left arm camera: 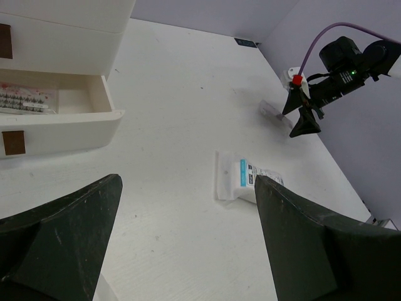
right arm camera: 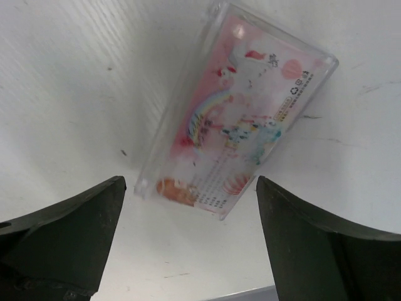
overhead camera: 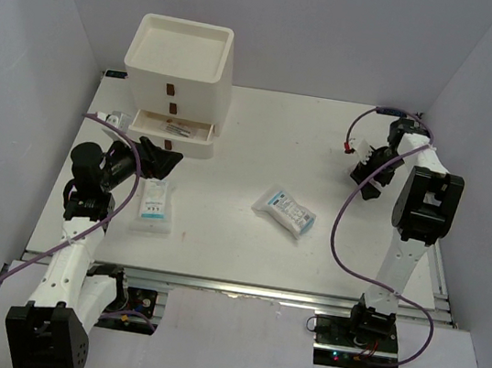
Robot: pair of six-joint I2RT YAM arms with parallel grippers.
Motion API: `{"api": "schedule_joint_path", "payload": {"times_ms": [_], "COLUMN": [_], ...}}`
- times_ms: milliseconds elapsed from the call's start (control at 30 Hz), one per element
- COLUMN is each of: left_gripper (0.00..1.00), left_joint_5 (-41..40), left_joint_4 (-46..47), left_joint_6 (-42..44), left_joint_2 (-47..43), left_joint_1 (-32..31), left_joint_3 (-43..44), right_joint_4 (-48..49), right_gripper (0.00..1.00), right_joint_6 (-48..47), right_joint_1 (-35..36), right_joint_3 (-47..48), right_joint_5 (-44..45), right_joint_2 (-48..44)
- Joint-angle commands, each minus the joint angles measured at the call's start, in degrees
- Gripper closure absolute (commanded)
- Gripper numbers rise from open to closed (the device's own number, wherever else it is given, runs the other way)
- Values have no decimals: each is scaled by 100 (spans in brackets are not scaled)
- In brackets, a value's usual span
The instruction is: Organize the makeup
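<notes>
Left gripper (overhead camera: 159,158): fingers wide apart, empty.
Right gripper (right arm camera: 188,188): fingers apart, holding nothing.
Clear flat pink-printed packet (right arm camera: 238,119): on the table at 2 o'clock, below the right gripper.
White-blue sachet pack (overhead camera: 284,211): 4 o'clock of white plastic drawer box (overhead camera: 179,72).

**Top view:** fixed, high and behind the arm bases, facing down and forward. Far range. It covers the whole bench (overhead camera: 249,166), both arms and the drawer box (overhead camera: 179,72).

**Left wrist view:** low over the bench, facing across it toward the far right corner. It is framed by the fingers (left arm camera: 59,238) of the left claw (left arm camera: 188,182). Medium range. It shares with the top view the open drawer (left arm camera: 69,128), the sachet pack (left arm camera: 241,179) at mid-bench and the right claw (left arm camera: 299,119).

**Right wrist view:** facing down at the bench, very near. A pink packet (right arm camera: 241,116) lies mid-frame beyond its own fingers (right arm camera: 313,244). That packet cannot be made out in the top view.
</notes>
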Motion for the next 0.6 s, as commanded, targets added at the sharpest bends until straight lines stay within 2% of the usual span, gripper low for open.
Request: {"api": "schedule_joint_path", "payload": {"times_ms": [0,67,300,400,567], "left_gripper": [2,2,2,2,2], "left_joint_5": [22,20,11,11,-4], "left_joint_4": [31,30,21,14,12], "left_joint_6": [78,78,95,95,104], "left_joint_2": [-129,-145,-182,-189,-224], "left_joint_1": [-7,-9,-9,-9,-9], "left_joint_3": [21,21,28,28,27], "right_joint_4": [224,240,1122,1449,1457], "right_gripper": [4,9,10,10,10], "right_joint_6": [554,687,1499,2315,3559], "right_joint_1": [39,39,41,48,96], "right_joint_3": [-208,-211,-607,-613,-584], "right_joint_5": [-352,-440,-576,-412,-252], "right_joint_2": [-319,-373,-830,-850,-693]}}
